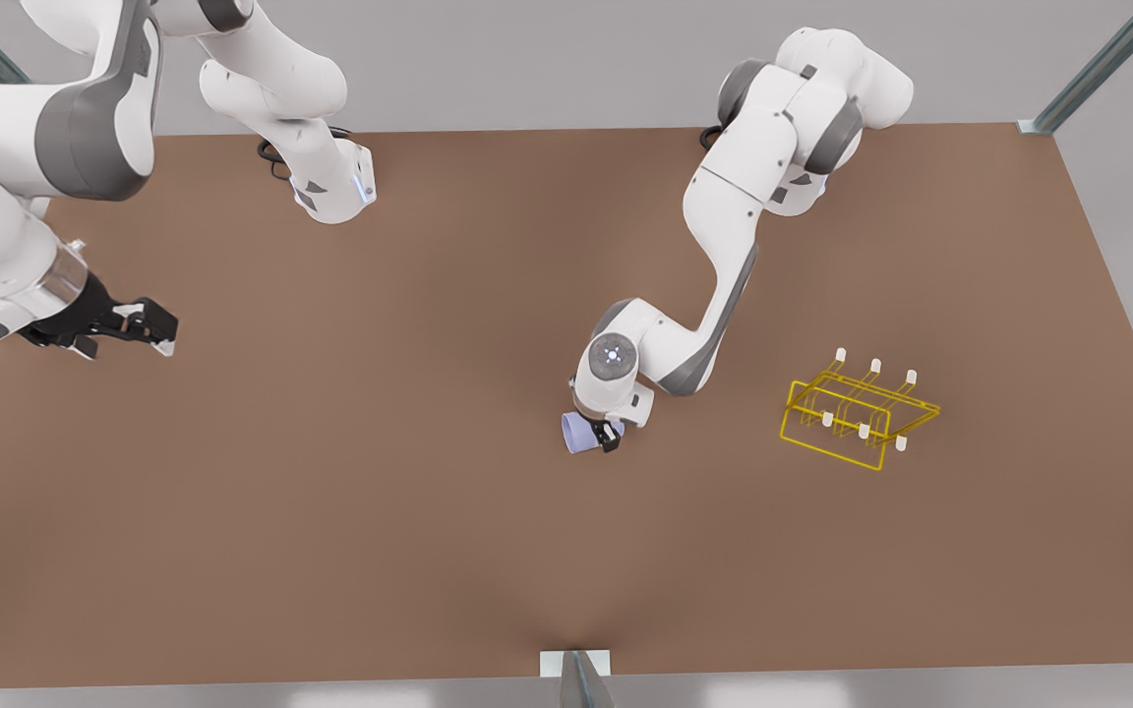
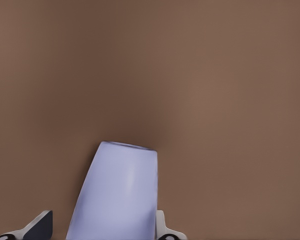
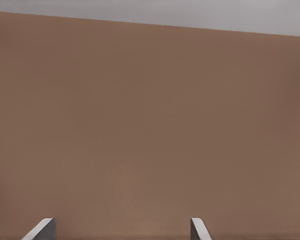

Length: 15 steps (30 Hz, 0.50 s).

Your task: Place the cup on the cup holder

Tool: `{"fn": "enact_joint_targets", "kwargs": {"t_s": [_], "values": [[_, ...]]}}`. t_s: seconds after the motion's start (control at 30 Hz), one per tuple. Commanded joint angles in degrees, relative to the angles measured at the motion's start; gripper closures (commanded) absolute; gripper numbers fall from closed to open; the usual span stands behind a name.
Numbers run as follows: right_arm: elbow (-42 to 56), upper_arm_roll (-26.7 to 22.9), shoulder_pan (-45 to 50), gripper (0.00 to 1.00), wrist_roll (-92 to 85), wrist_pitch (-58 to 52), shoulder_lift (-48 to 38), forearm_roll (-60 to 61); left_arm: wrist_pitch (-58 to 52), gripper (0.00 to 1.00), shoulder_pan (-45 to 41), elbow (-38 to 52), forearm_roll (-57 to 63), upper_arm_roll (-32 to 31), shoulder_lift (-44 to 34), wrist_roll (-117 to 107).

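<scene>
The lavender-blue cup (image 1: 578,433) is near the middle of the brown table, tilted, between the fingers of my left gripper (image 1: 604,433). In the left wrist view the cup (image 2: 117,195) sits in my left gripper (image 2: 105,229), narrow end away from the camera; one finger (image 2: 162,227) touches its side and the other finger (image 2: 40,226) stands close by. The yellow wire cup holder (image 1: 860,413), with white-tipped prongs, stands to the front view's right of the cup, apart from it. At the front view's left edge my right gripper (image 1: 158,329) waits open above the table, holding nothing (image 3: 120,229).
The brown table (image 1: 429,511) spreads wide around the cup and holder. Both arm bases stand at its far edge. A metal post (image 1: 576,678) sits at the middle of the near edge, and frame struts rise at the far corners.
</scene>
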Motion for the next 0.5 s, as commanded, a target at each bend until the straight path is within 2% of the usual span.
{"fn": "enact_joint_targets", "kwargs": {"t_s": [0.0,0.2,0.33,0.47], "values": [[0.0,0.1,0.2,0.00,1.1,-0.1,-0.3,0.0,1.6,0.00,0.0,0.0,0.0,0.0,0.3,1.0],[0.1,0.0,-0.2,0.00,1.2,0.6,0.2,-1.4,3.1,0.00,0.0,0.0,-0.1,0.0,1.5,0.9],[0.0,0.1,-0.3,0.00,0.9,6.7,1.0,-1.1,4.2,0.00,-0.1,0.0,-0.1,0.0,2.1,0.9],[-0.1,-0.6,-1.8,0.00,1.4,2.8,0.4,1.6,4.8,0.00,-0.7,0.0,-0.1,0.0,2.6,1.0]]}}
